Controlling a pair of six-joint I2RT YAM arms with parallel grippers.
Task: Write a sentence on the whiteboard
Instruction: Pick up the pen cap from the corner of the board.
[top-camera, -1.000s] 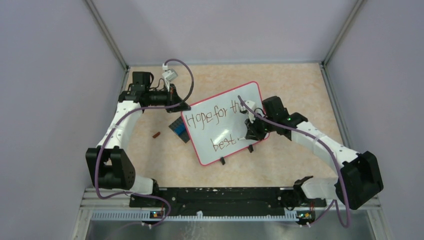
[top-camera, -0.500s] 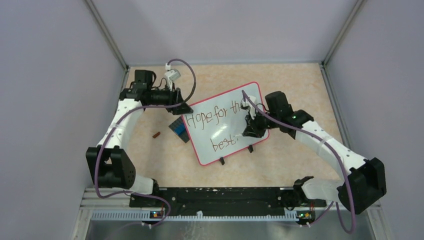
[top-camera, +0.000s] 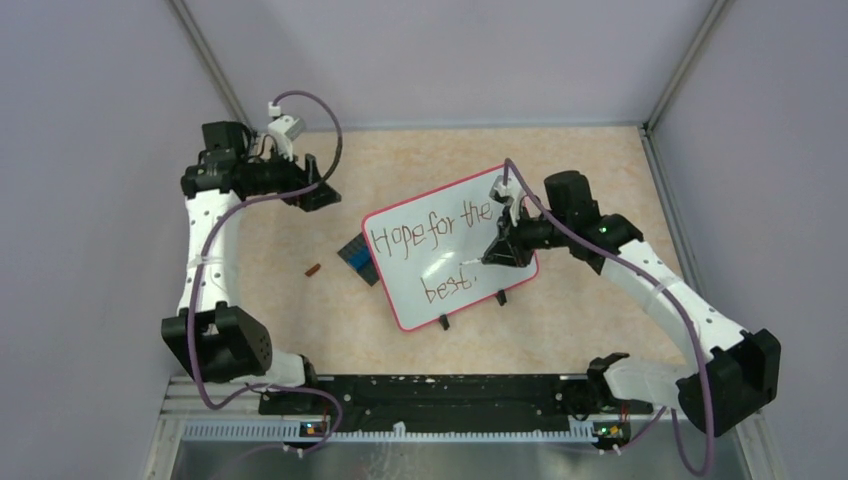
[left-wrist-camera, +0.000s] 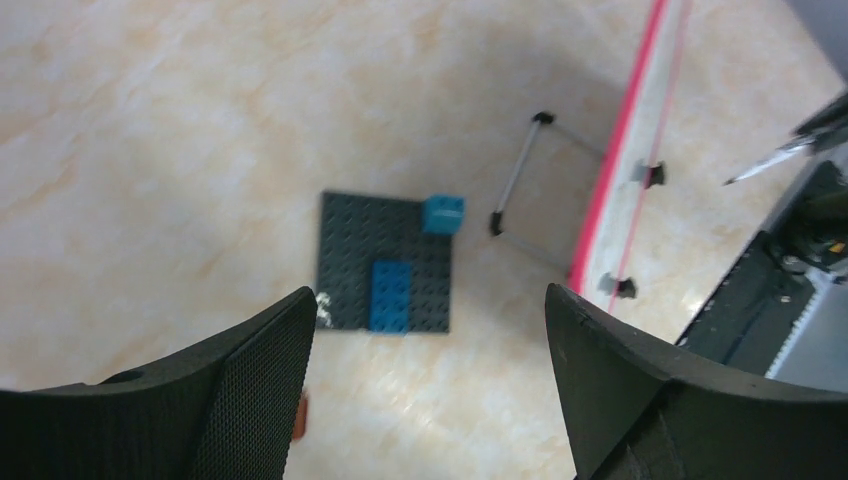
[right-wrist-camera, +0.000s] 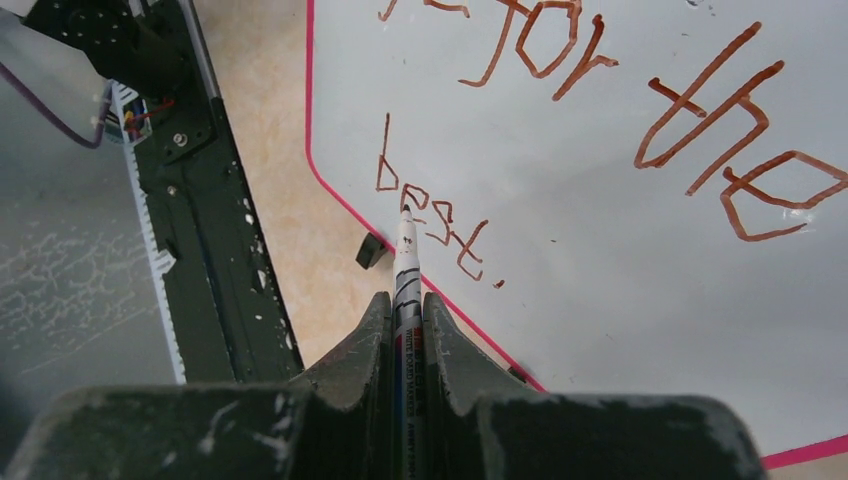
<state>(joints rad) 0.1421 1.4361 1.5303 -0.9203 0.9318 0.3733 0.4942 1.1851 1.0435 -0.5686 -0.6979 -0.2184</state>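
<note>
The whiteboard (top-camera: 440, 262), white with a pink frame, stands tilted on small black feet mid-table. On it runs the sentence (top-camera: 430, 230) "Hope for the best." in red-brown strokes over two lines. My right gripper (top-camera: 500, 250) hangs over the board's right part, shut on a whiteboard marker (right-wrist-camera: 407, 270). The marker's tip points at the word "best." (right-wrist-camera: 440, 220); I cannot tell whether it touches. My left gripper (top-camera: 318, 190) is open and holds nothing, well left of the board's far-left corner. In the left wrist view its fingers (left-wrist-camera: 250, 370) frame the floor beside the board's pink edge (left-wrist-camera: 620, 170).
A dark baseplate with blue bricks (top-camera: 357, 258) lies near the board's left edge, also seen under my left gripper (left-wrist-camera: 385, 260). A small brown cap (top-camera: 313, 269) lies left of it. A thin wire stand (left-wrist-camera: 520, 190) props the board's back. Walls enclose three sides.
My left gripper has opened, moved away from the board's far-left corner and drawn back to the left. The right gripper has risen with the marker, uncovering the end of "the".
</note>
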